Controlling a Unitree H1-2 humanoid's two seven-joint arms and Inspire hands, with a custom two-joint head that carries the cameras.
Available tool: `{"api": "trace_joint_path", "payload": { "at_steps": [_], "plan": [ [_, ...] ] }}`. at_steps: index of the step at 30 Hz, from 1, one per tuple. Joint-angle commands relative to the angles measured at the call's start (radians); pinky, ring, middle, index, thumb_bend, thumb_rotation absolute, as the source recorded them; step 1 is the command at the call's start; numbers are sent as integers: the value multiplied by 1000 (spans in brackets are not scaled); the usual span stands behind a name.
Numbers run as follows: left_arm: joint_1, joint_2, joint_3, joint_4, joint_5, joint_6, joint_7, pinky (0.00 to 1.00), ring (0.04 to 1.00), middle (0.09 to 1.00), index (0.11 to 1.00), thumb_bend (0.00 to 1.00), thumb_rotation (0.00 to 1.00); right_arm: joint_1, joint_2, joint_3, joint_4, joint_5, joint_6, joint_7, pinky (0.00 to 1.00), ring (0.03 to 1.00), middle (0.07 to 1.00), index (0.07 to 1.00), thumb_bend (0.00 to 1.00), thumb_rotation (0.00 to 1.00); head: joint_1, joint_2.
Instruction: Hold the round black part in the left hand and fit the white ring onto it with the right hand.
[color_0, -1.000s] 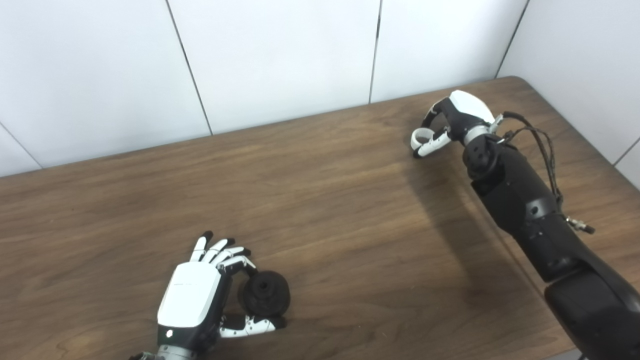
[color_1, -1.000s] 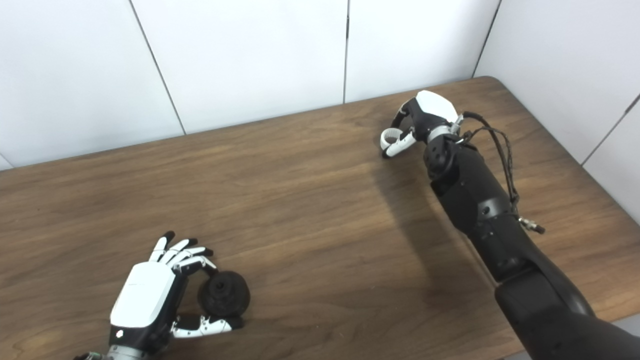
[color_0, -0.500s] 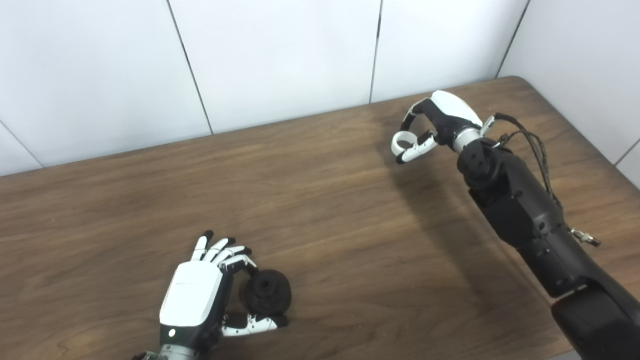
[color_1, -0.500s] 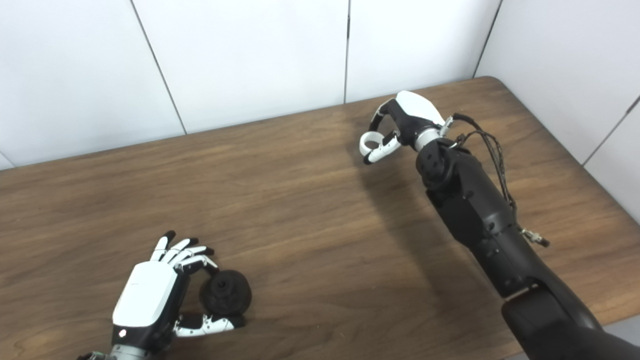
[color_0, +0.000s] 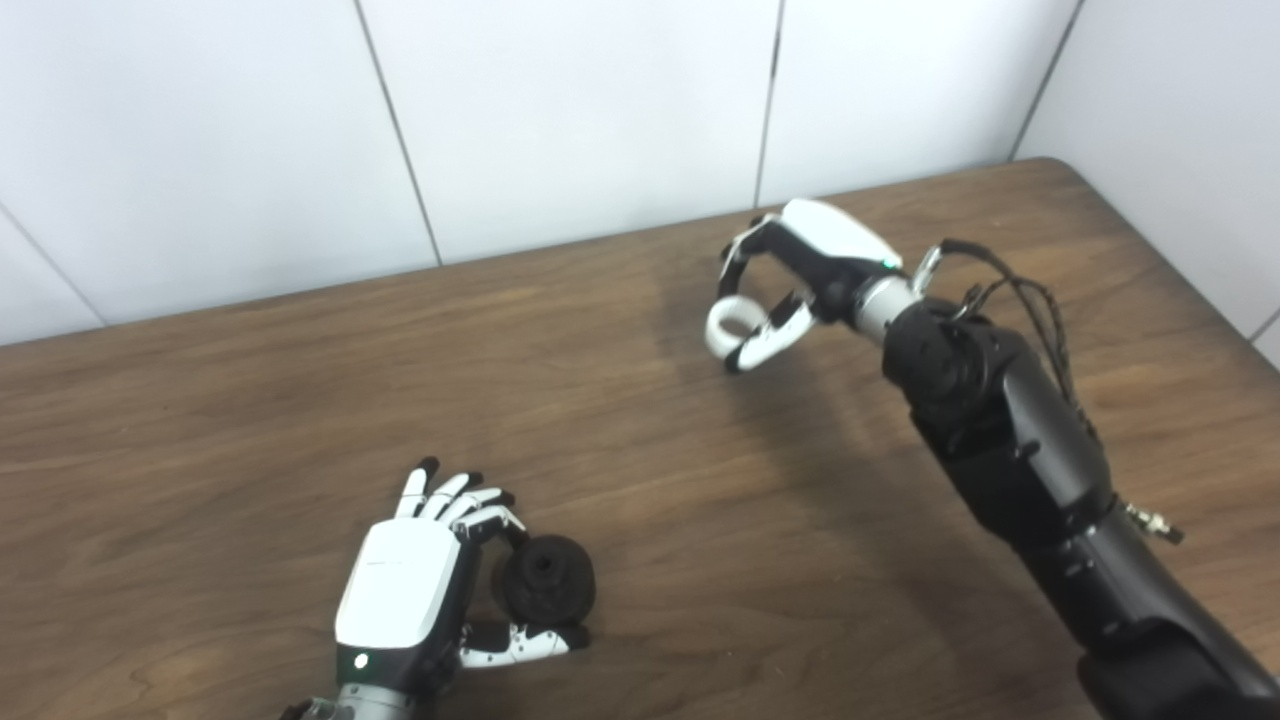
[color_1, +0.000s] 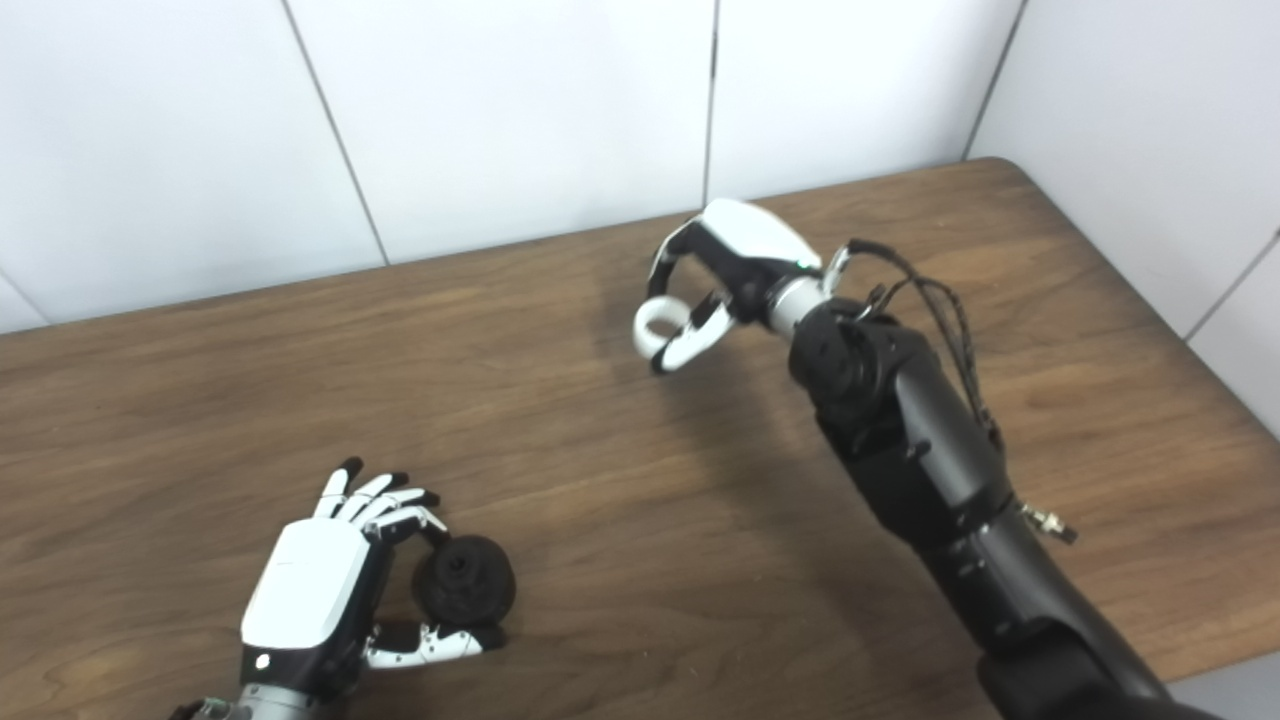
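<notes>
So: white ring pinched in right hand, lifted; round black part cupped by left hand on table; well apart; carrying and fitting pending.

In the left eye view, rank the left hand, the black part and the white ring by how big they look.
1. left hand
2. round black part
3. white ring, though it sits farther from the camera, so it may look smaller than it is.
</notes>
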Motion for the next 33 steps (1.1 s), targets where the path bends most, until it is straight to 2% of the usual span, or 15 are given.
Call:
{"api": "trace_joint_path", "payload": {
  "at_steps": [1,8,16,25,33],
  "plan": [
    [6,-5,-17,1,37,15,-21,1000,876,770,484,525,57,-33,3,-8,-66,-22,0,19,1000,958,816,484,523,131,9,1],
    [3,-27,-38,3,59,34,-24,1000,881,773,485,525,57,-17,40,25,-172,-36,0,128,1000,977,838,484,523,131,68,10],
    [0,-51,-56,0,72,58,-29,1000,882,775,485,525,58,-15,50,60,-251,-15,-6,190,1000,974,829,483,524,132,140,19],
    [-2,-66,-69,-9,92,85,-47,1000,895,779,485,525,58,-13,61,110,-311,-11,-9,237,1000,958,818,482,524,133,168,32],
    [-7,-69,-74,-6,89,90,-40,1000,893,776,485,525,57,20,114,128,-364,-49,-1,315,1000,965,834,483,523,132,180,44]
  ]
}}
